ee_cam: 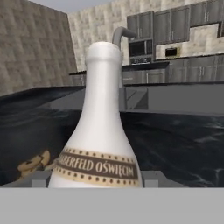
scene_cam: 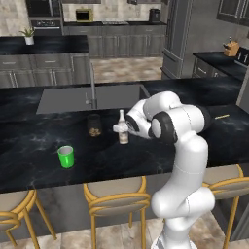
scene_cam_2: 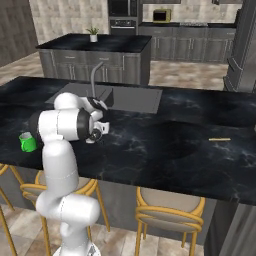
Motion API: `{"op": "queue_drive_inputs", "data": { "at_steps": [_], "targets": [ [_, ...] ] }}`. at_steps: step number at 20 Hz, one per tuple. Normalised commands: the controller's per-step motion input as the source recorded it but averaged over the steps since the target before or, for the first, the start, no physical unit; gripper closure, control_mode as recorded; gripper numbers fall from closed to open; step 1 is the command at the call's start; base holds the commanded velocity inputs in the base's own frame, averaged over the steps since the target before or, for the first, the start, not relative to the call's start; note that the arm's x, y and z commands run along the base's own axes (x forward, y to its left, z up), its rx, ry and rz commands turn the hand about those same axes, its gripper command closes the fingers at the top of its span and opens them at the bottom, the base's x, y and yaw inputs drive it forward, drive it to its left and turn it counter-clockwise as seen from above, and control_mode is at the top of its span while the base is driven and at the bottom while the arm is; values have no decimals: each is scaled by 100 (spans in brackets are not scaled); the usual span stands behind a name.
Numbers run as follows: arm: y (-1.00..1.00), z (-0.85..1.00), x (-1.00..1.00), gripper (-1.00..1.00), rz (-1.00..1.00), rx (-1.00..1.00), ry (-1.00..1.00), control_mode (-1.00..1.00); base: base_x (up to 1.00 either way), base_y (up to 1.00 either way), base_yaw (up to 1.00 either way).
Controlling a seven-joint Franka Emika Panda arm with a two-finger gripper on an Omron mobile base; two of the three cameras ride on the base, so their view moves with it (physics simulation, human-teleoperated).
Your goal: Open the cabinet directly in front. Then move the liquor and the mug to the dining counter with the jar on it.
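The liquor (scene_cam: 123, 130), a pale bottle with a brown label band, stands upright on the black dining counter (scene_cam: 39, 141). My gripper (scene_cam: 121, 128) is shut on it at mid-height. In the hand view the liquor (ee_cam: 103, 131) sits right between the finger tips. The dark jar (scene_cam: 94, 125) is just left of the bottle, and its brownish contents (ee_cam: 31, 164) show beside it. The green mug (scene_cam: 66, 156) stands upright further left, near the front edge, and also appears as the mug (scene_cam_2: 27, 142) left of my arm. The cabinet is out of view.
Behind the bottle lie the inset grey sink (scene_cam: 63, 99) and the tall faucet (scene_cam: 92, 85). A thin yellow stick (scene_cam: 222, 116) lies on the counter to the right. Yellow-framed stools (scene_cam: 116, 194) line the front. The smaller island with a plant (scene_cam: 29, 36) stands beyond.
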Motion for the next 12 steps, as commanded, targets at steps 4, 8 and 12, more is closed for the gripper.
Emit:
{"op": "queue_drive_inputs", "data": {
  "at_steps": [4, 8, 12],
  "targets": [
    [0, 1, -8, 100, 0, 1, -7, -100, 0, 0, 0],
    [1, 1, -34, 100, 3, 0, -30, -100, 0, 0, 0],
    [1, -4, -1, 100, 1, 0, -7, -100, 0, 0, 0]
  ]
}}
